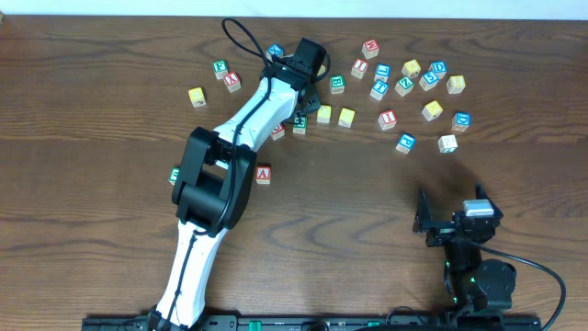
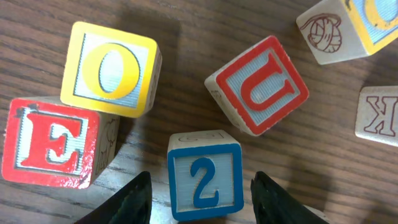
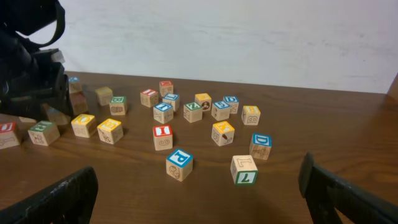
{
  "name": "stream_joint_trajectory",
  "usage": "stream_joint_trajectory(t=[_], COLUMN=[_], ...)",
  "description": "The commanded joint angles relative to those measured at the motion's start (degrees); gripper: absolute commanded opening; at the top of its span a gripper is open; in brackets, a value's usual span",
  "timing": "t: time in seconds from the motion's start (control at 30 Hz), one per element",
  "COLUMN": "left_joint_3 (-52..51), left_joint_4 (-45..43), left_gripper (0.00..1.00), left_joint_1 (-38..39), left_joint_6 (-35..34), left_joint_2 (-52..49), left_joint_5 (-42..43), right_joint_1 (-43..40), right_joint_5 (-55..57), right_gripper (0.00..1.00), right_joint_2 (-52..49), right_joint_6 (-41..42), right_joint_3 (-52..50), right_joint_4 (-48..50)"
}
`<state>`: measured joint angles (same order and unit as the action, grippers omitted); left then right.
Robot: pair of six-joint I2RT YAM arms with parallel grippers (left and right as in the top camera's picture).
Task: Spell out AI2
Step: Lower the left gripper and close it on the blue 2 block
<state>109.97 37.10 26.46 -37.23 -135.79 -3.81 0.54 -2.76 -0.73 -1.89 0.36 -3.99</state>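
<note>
Closest to the base edge, on the right: right gripper (image 3: pixel 198 171), black fingers spread wide with nothing between them, well above the dark-wood table (image 1: pixel 349 221). Broad bare wood ahead of it and to its left.

Further out, alone beside the elbow of the white left arm (image 1: pixel 248 119): one small light-wood cube with a red "A" (image 1: pixel 264 173), clear on three sides. Another red-lettered cube (image 1: pixel 231 81) lies farther back on the left, just beside a green-lettered cube (image 1: pixel 220 67).

Right of centre, past the open strip: a loose scatter of cubes, most of them apart. At its near side sits one light-wood cube with a red "I" (image 1: pixel 388 119), free all round.

Far across, near the back edge: left gripper (image 2: pixel 202 193), fingers parted and straddling one light-wood cube with a blue "2" (image 2: pixel 205 175), a slim gap on each side.

Six cubes in that wrist view:
- Beyond the "2", a red "E" cube (image 2: pixel 50 142) sits against a yellow "O" cube (image 2: pixel 111 68).
- One turned red "U" cube (image 2: pixel 258 84) lies just past it.
- Two more are cut by the frame edge.
</note>
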Motion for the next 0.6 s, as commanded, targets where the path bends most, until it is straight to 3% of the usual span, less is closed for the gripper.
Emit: stream_joint_trajectory(t=[0.0,0.57], left_joint_3=[1.31,1.33], left_joint_4=[-0.15,-1.44], left_gripper=[0.50,0.50], left_joint_1=[0.02,-0.02], left_joint_6=[0.76,1.60], left_joint_2=[-0.96,-0.96], left_joint_5=[-2.01,-2.51], right_joint_1=[-0.55,-0.55], right_joint_5=[0.26,0.26], right_gripper=[0.99,0.99], right_joint_2=[0.24,0.24], right_joint_6=[0.59,0.59], right_joint_3=[-0.04,-0.04], right_joint_4=[-0.26,-0.26])
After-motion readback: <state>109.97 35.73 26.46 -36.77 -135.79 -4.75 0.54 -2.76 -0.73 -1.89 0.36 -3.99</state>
